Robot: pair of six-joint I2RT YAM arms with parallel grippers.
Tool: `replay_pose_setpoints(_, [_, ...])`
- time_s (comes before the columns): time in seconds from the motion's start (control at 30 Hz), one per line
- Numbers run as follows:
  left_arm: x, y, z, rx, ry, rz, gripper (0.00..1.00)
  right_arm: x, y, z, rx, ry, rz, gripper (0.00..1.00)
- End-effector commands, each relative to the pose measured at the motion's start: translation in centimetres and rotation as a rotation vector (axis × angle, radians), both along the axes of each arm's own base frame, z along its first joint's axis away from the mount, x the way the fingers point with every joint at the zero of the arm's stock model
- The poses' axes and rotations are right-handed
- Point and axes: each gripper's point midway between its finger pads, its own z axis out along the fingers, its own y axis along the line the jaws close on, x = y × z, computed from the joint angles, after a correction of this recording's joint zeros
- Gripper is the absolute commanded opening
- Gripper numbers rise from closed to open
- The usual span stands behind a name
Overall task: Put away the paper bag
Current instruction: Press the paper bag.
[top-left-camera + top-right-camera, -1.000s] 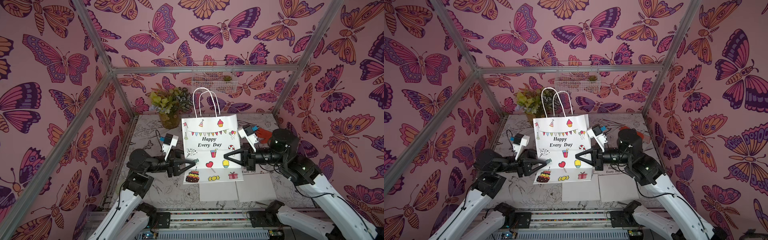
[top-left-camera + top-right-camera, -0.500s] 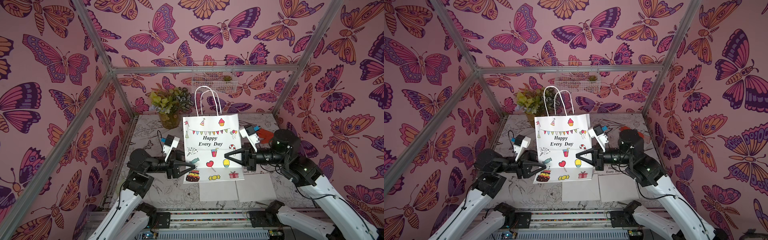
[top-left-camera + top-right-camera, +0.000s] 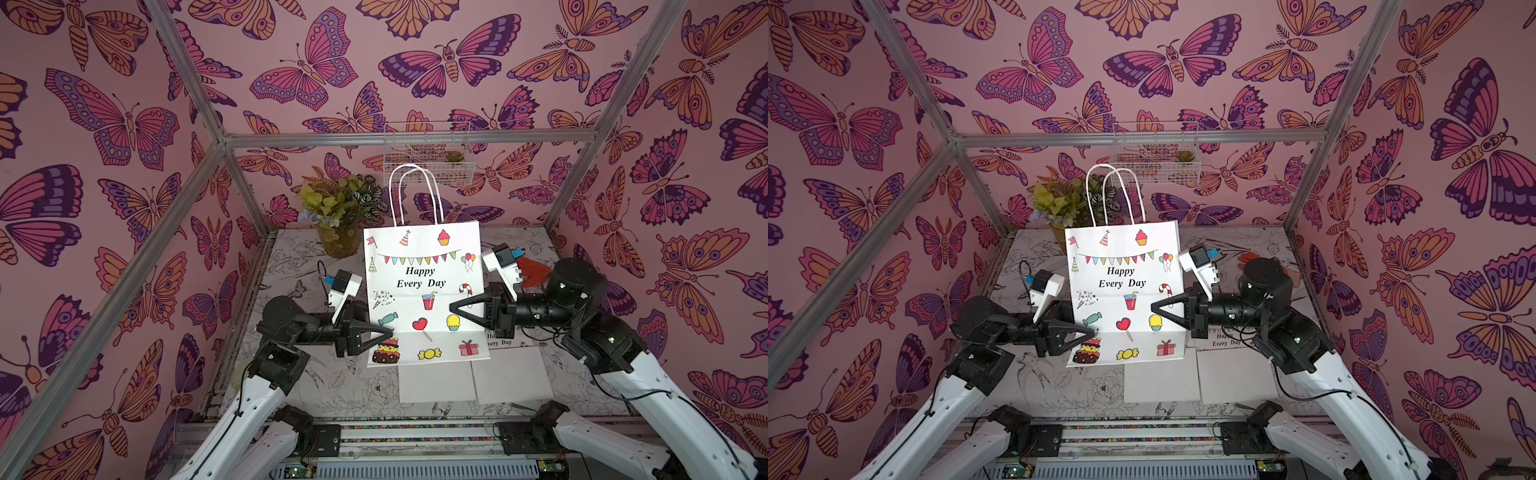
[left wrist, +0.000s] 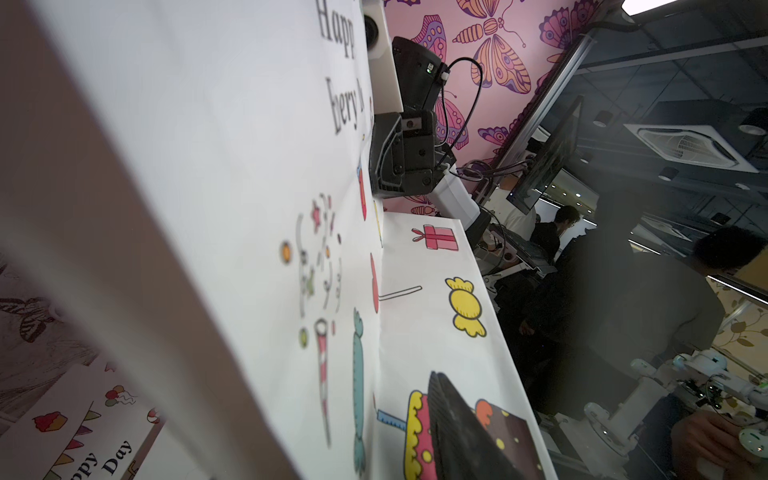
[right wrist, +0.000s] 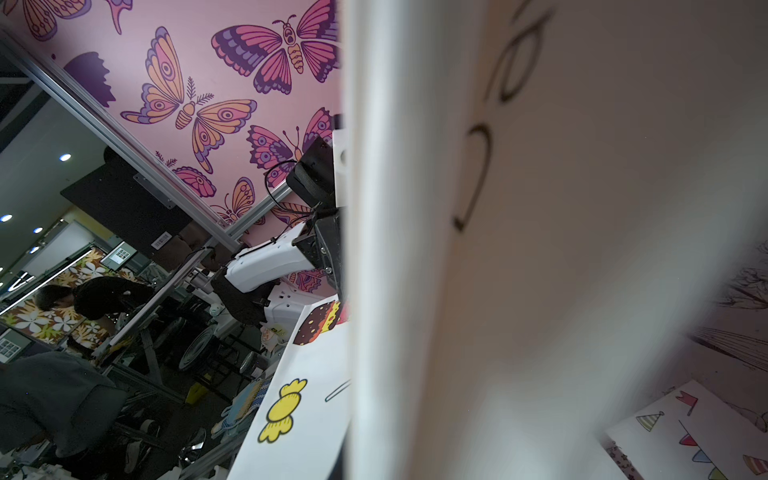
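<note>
Above the middle of the table (image 3: 332, 386), the paper bag (image 3: 422, 286) is held upright between the two arms and seems clear of the surface. Its printed face is turned to the camera head and its cord handles (image 3: 409, 195) stand up. I judge that this two-sided hold keeps the limp, collapsed paper flat instead of letting it swing or buckle. The right gripper (image 3: 455, 308) is closed tight across the bag's right edge, about halfway up. The left gripper (image 3: 388, 331) reaches in lower, at the crease where the bottom flap folds forward. The left wrist view shows one of its fingers (image 4: 457, 432) lying over the cake print (its partner is hidden behind the paper), so I cannot tell whether it pinches or only steadies. Flat white sheets (image 3: 436, 384) — likely more bags — lie on the table beneath. Compared with a second ago, the bag sits slightly higher in both top views — the right gripper has risen with it, while the left has barely shifted.
</note>
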Motion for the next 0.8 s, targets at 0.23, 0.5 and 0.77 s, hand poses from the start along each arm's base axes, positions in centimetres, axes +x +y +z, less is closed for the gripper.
replay_pose_setpoints(0.23, [-1.0, -0.5, 0.2, -0.007, -0.045, -0.047, 0.14, 1.1, 0.5, 1.3, 0.045, -0.037, -0.006, 0.0])
replay_pose_setpoints(0.5, [-0.8, -0.5, 0.0, -0.006, -0.045, -0.043, 0.0, -0.1, 0.1, 0.2, -0.031, -0.023, 0.026, 0.0])
replay_pose_setpoints(0.77, [-0.2, -0.3, 0.5, -0.014, -0.057, 0.007, 0.0, -2.0, -0.9, -0.6, -0.037, 0.016, 0.052, 0.51])
